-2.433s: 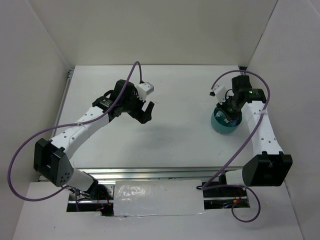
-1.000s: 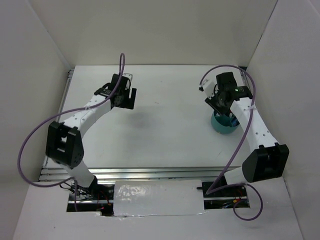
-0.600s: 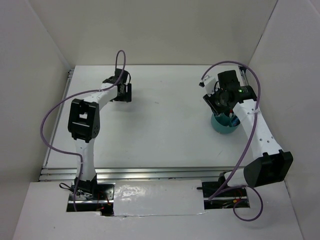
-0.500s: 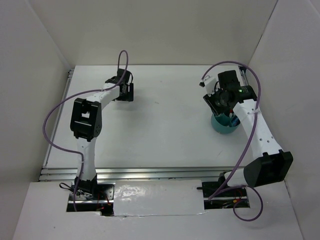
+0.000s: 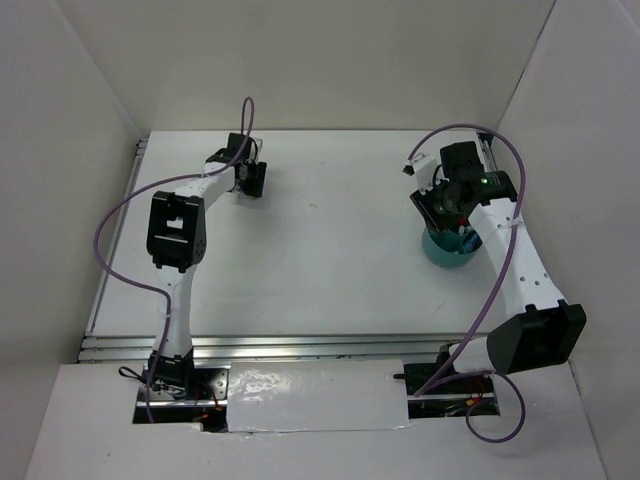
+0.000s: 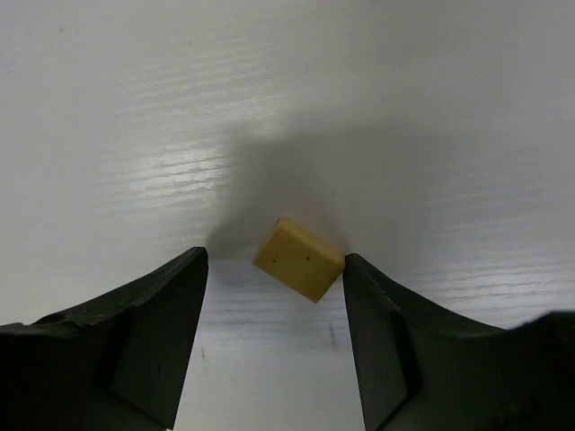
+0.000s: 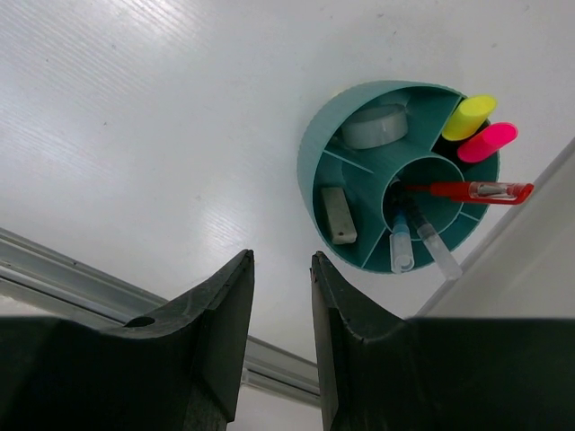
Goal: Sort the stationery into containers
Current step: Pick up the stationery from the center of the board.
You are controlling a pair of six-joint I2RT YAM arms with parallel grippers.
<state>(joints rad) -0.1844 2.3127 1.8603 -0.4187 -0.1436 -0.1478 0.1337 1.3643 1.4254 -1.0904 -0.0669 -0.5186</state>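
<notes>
Left end effector (image 6: 274,260) open astride tan eraser (image 6: 299,259) on bench (image 6: 135,108); right end effector (image 7: 281,260) slightly open, empty, teal cup (image 7: 312,162) ahead

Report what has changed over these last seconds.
The left gripper swung to the far left of the table and came down open around the tan eraser, not yet gripping. The right gripper shifted only slightly above the teal cup, which stayed put.

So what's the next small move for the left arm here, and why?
Probably close the left pincer on the tan eraser: it lies on the table between the open fingers, not yet gripped, and belongs in the teal cup.
</notes>
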